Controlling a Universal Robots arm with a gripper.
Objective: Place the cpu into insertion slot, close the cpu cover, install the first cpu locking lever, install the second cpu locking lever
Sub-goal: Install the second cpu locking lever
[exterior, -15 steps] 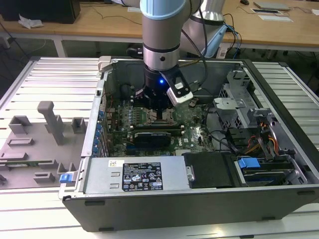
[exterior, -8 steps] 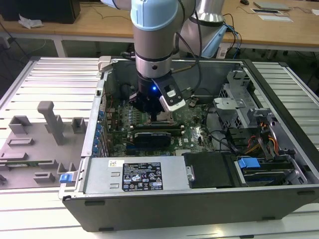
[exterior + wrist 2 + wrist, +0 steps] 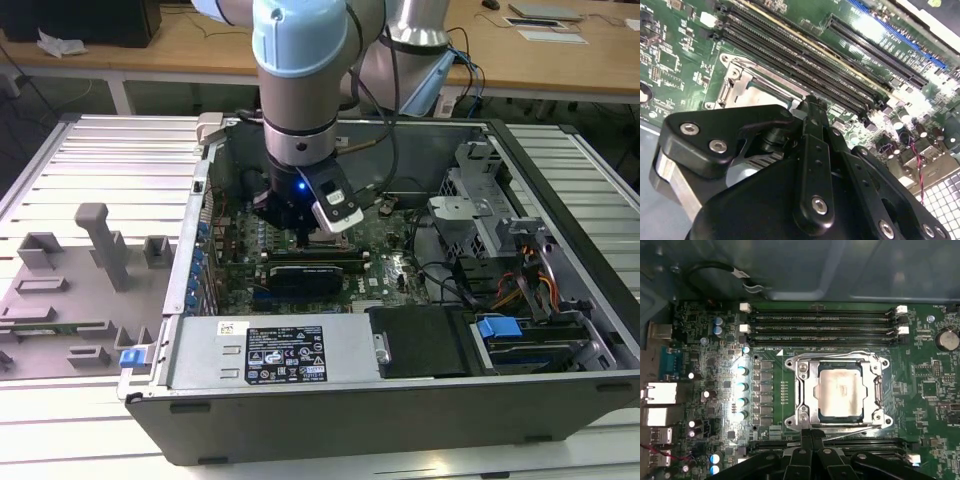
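In the first wrist view the cpu (image 3: pixel 840 392), a square chip with a silvery top, lies in the insertion slot (image 3: pixel 799 415) on the green motherboard (image 3: pixel 920 390). The cpu cover (image 3: pixel 812 390) lies flat as a silver frame around it. Thin wire levers run along two opposite sides of the socket (image 3: pixel 835 356) (image 3: pixel 850 425); whether they are latched I cannot tell. My gripper (image 3: pixel 811 432) is shut, its black fingertips together at the socket's edge by one lever. The second wrist view shows the gripper (image 3: pixel 810 102) tip at the socket's metal rim (image 3: pixel 735 82). The exterior view has the gripper (image 3: pixel 303 238) low inside the open case.
Long black memory slots (image 3: pixel 822 320) flank the socket on two sides. The case walls (image 3: pixel 330 410) surround the board, with a power supply (image 3: pixel 280 350), a drive bay with a blue tab (image 3: pixel 498 328) and cables (image 3: pixel 520 280). A grey fixture tray (image 3: pixel 80 290) lies outside on the exterior view's left.
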